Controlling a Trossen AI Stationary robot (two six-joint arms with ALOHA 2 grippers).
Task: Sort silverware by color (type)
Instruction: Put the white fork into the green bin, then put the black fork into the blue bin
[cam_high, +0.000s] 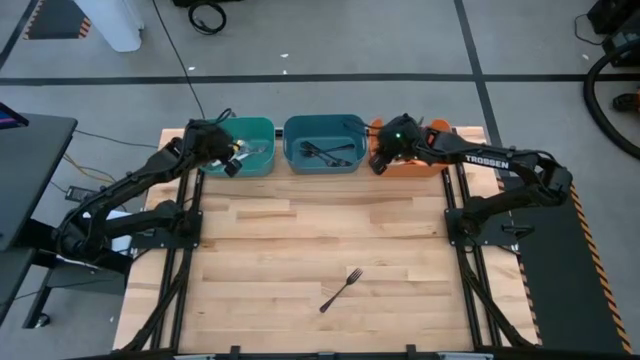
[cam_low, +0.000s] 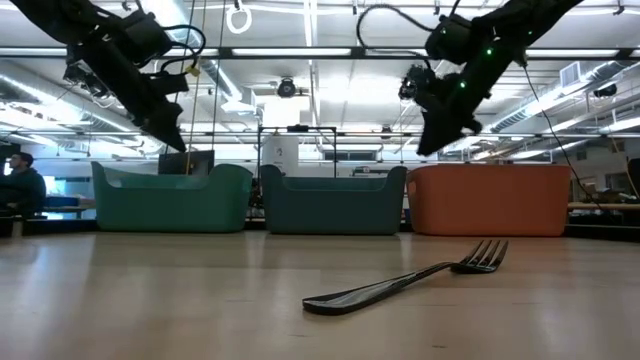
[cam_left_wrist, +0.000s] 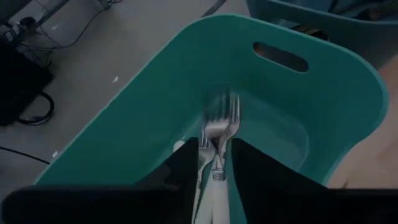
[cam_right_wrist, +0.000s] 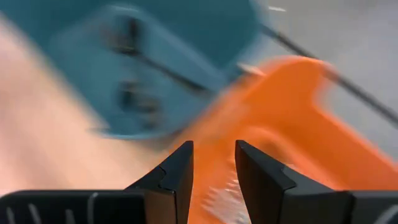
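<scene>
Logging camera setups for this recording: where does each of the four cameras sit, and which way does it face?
High view: overhead, straight down on the table; both arms show.
Low view: table height, looking across at the black fork and three bins; both arms hang above.
Left wrist view: on the left arm, looking into the teal bin; left gripper with a silver fork.
Right wrist view: on the right arm, over the orange bin; right gripper open.
High and low views share the black fork.

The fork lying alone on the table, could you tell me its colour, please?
The fork is black all over, shown best in the low view.
</scene>
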